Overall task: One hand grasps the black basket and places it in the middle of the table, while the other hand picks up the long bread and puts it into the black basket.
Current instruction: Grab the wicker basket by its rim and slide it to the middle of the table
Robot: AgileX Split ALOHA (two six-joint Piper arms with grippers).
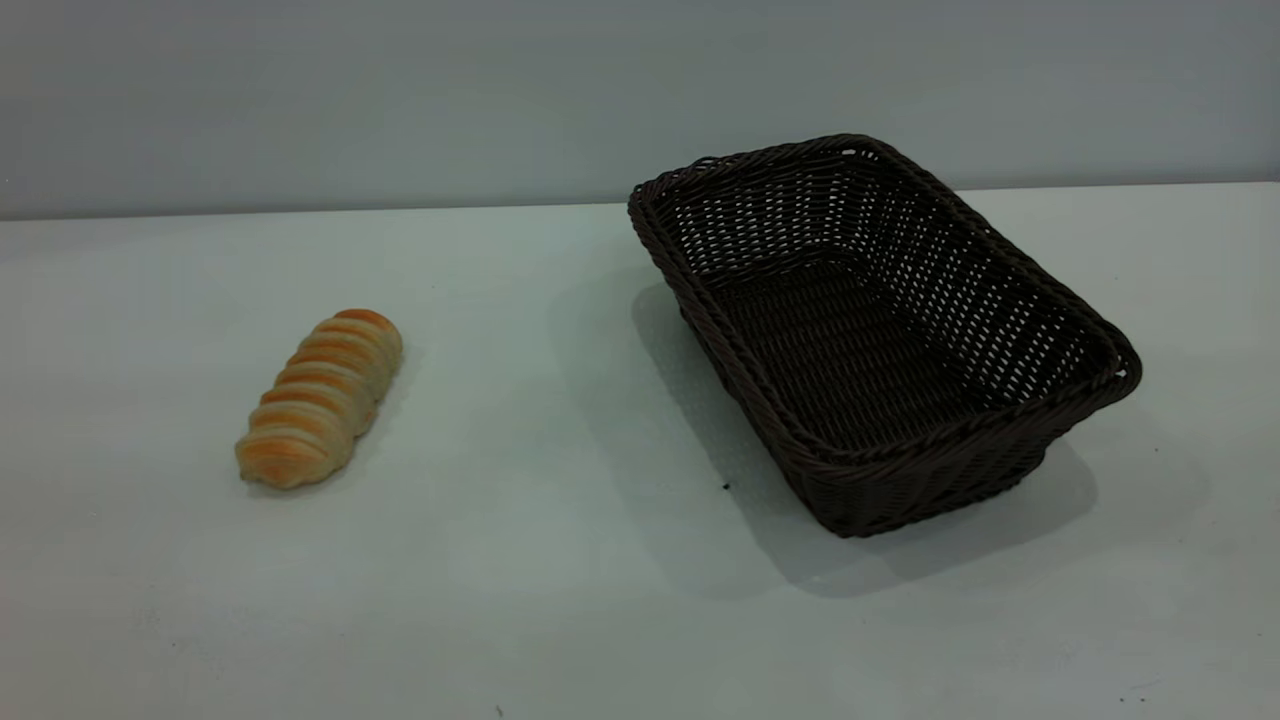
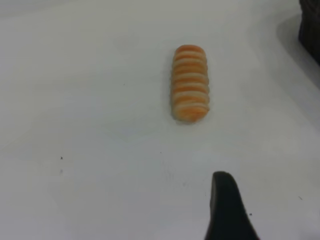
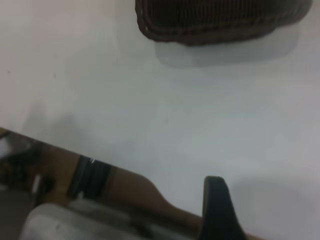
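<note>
The long bread (image 1: 320, 400) lies on the table (image 1: 560, 520) at the left, golden-orange with pale ridges. It also shows in the left wrist view (image 2: 190, 82), some way ahead of my left gripper (image 2: 227, 212), of which only a dark tip shows. The black basket (image 1: 745, 385) stands empty at the right of the table, turned at an angle. A corner of it shows in the left wrist view (image 2: 311, 25). Its near end shows in the right wrist view (image 3: 220, 27), far ahead of my right gripper (image 3: 217, 212). Neither gripper appears in the exterior view.
The table's near edge (image 3: 135, 185) runs across the right wrist view just beside my right gripper, with rig hardware (image 3: 90, 177) below it. A plain grey wall (image 1: 400, 100) stands behind the table. Bare tabletop lies between bread and basket.
</note>
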